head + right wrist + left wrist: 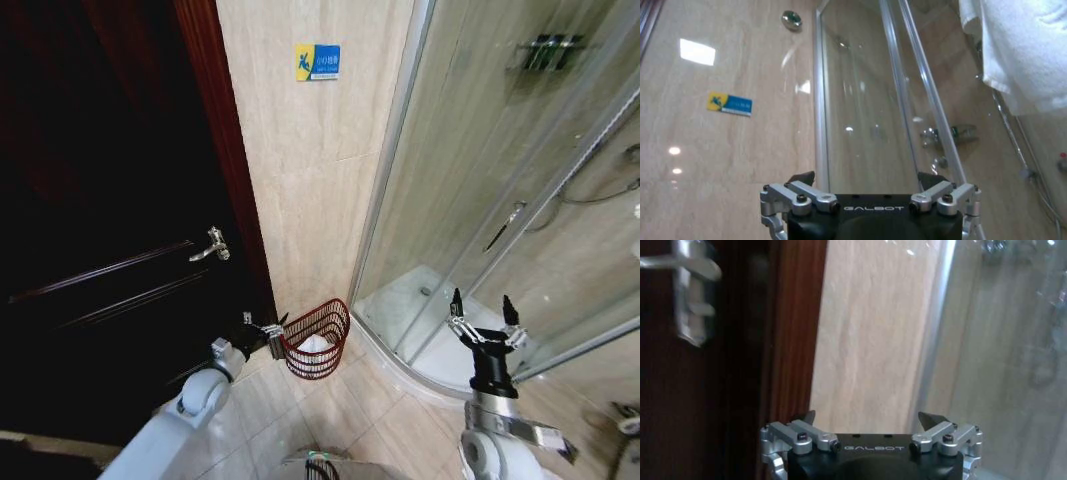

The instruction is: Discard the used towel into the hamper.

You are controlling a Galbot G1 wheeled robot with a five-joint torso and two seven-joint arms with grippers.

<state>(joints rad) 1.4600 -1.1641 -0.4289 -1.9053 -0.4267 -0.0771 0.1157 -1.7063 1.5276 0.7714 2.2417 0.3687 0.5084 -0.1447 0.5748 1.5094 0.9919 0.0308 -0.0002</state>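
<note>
The hamper (330, 318), a red-brown wire basket, stands on the floor tiles at the foot of the beige wall, between the door and the shower. A white bundle (318, 346) that looks like towel cloth lies in its bottom. My left gripper (277, 325) hovers just beside the hamper's door-side rim. The left wrist view shows this gripper (869, 418) open and empty. My right gripper (481, 299) is raised in front of the shower glass, fingers spread, holding nothing. In the right wrist view, beyond that gripper (865, 178), a white towel (1020, 50) hangs high up.
A dark wooden door with a silver handle (211, 245) fills the left side. The curved glass shower enclosure (470, 180) and its white tray (410, 300) take up the right. A blue sign (317, 62) is on the wall. Open floor tiles lie in front of the hamper.
</note>
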